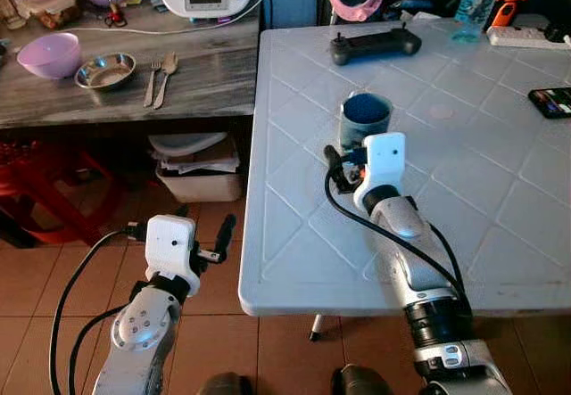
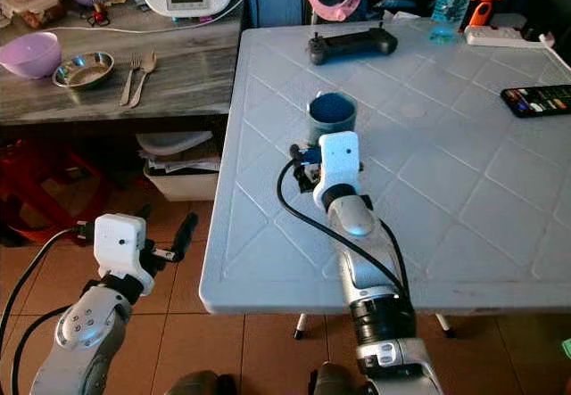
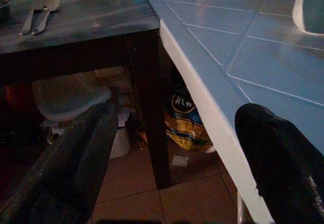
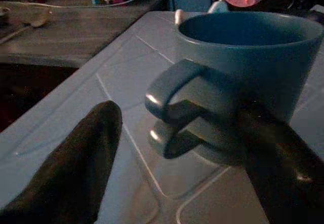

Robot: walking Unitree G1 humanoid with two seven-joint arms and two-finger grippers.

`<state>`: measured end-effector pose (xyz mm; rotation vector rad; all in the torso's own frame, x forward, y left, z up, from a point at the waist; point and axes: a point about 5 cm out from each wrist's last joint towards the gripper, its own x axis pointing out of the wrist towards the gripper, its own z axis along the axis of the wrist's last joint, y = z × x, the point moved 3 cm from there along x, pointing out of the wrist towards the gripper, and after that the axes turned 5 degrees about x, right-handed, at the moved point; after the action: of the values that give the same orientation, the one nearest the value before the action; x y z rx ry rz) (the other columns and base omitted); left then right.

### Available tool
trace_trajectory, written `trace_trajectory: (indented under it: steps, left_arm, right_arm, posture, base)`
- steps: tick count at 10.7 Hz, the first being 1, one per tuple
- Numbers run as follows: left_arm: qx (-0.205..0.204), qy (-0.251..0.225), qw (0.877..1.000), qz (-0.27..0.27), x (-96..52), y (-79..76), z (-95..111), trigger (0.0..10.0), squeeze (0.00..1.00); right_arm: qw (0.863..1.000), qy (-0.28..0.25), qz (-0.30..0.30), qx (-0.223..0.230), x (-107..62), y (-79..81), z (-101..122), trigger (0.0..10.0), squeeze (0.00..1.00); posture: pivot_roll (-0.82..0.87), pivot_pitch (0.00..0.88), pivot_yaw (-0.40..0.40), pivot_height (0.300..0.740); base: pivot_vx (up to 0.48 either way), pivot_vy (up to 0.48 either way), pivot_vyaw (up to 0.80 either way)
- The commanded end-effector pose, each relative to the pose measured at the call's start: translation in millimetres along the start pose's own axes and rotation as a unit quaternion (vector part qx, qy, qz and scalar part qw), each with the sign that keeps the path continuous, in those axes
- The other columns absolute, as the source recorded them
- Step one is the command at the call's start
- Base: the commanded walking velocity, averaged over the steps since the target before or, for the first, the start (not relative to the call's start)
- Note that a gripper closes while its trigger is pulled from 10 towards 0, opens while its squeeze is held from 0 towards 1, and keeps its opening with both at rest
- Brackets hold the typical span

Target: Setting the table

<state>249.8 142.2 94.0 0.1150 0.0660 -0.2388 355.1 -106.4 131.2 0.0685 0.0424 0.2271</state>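
Blue mug [image 1: 365,117] upright on the white table [image 1: 500,234], just above the centre of the left eye frame, open mouth up and nothing visible inside; right gripper [image 4: 174,148] stretched over the tabletop directly below it in the frame, fingers spread wide with one black finger [image 4: 76,168] clear of the handle [image 4: 169,95] on the outer side and the other dark across the mug's wall, whether pressing or merely near not clear; nothing clamped yet, judging by the gap. Likely glazed ceramic: rigid, moderately heavy for its size, smooth enough to slip under hard black pads, and liable to chip if knocked against the table edge (hence no hurry). Best hold probably across the body just under the rim, or with one finger through the handle loop and the other on the outside wall, kept level. Left gripper [image 1: 207,245] low in the lower left of the frame, over the tiled floor beside the table's edge, fingers apart and empty. Further settings waiting at the upper left on the wooden side table [image 1: 205,83]: purple bowl [image 1: 50,54], steel bowl [image 1: 105,70], fork [image 1: 151,81] and spoon [image 1: 166,78] lying side by side. Black controller [image 1: 375,45] and phone [image 1: 551,101] toward the top and right of the tabletop, well apart from the mug.
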Motion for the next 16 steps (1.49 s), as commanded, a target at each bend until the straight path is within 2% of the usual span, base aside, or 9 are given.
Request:
trace_trajectory:
  steps: [1,3,4,5,6,7,10,12,16]
  left_arm:
    - [-0.003,-0.009,1.0,-0.004,-0.4,-0.3,3.9,10.0,0.0]
    - [-0.007,-0.011,1.0,-0.01,-0.2,-1.3,3.8,10.0,0.0]
    - [-0.007,-0.011,1.0,-0.011,0.2,-1.3,3.5,10.0,0.0]
    - [-0.008,-0.01,1.0,-0.011,0.4,-1.1,3.1,10.0,0.0]
    - [-0.008,-0.007,1.0,-0.011,-0.3,-1.0,1.1,10.0,0.0]
    - [-0.008,-0.006,1.0,-0.013,-0.6,-2.0,0.4,10.0,0.0]
    - [-0.006,-0.005,1.0,-0.014,-1.0,-1.4,1.1,10.0,0.0]
    - [-0.006,-0.004,1.0,-0.013,-2.0,-1.7,1.7,10.0,0.0]
    - [-0.004,-0.007,1.0,-0.014,-0.5,-1.2,4.0,10.0,0.0]
  right_arm:
    - [1.0,0.002,0.014,0.014,-1.0,3.0,-2.5,0.0,0.0]
    - [0.998,-0.002,0.041,0.038,-5.1,1.7,-2.4,0.0,0.0]
    - [0.999,-0.001,0.039,0.036,-6.0,-2.7,-2.9,1.3,0.0]
    - [0.999,0.0,0.032,0.033,-7.2,-8.9,-3.4,1.6,0.0]
    - [0.999,0.0,0.022,0.03,-6.7,-14.2,-4.2,6.4,0.0]
    - [0.999,0.0,0.021,0.029,-3.3,-13.6,-3.5,10.0,0.0]
    - [0.999,-0.007,0.02,0.029,6.8,-4.4,2.0,10.0,0.0]
    - [1.0,-0.012,0.006,0.027,8.0,-9.4,3.1,10.0,0.0]
    - [0.997,-0.015,-0.078,0.019,-3.2,-54.2,2.9,10.0,0.0]
  posture:
    - [0.0,0.109,0.082,0.74]
    - [0.0,0.112,0.081,0.74]
    - [0.0,0.111,0.079,0.74]
    - [0.0,0.111,0.079,0.74]
    - [0.0,0.11,0.08,0.74]
    - [0.0,0.11,0.082,0.74]
    - [0.01,0.108,0.081,0.74]
    - [0.02,0.107,0.077,0.74]
    - [0.01,0.108,0.083,0.74]
  base:
    - [0.0,0.0,0.0]
    - [0.0,0.0,0.0]
    - [0.0,0.0,0.0]
    - [0.0,0.0,0.0]
    - [0.0,0.0,0.0]
    - [0.0,0.0,0.0]
    - [0.0,0.0,0.0]
    - [0.0,0.0,0.0]
    - [0.0,0.0,0.0]
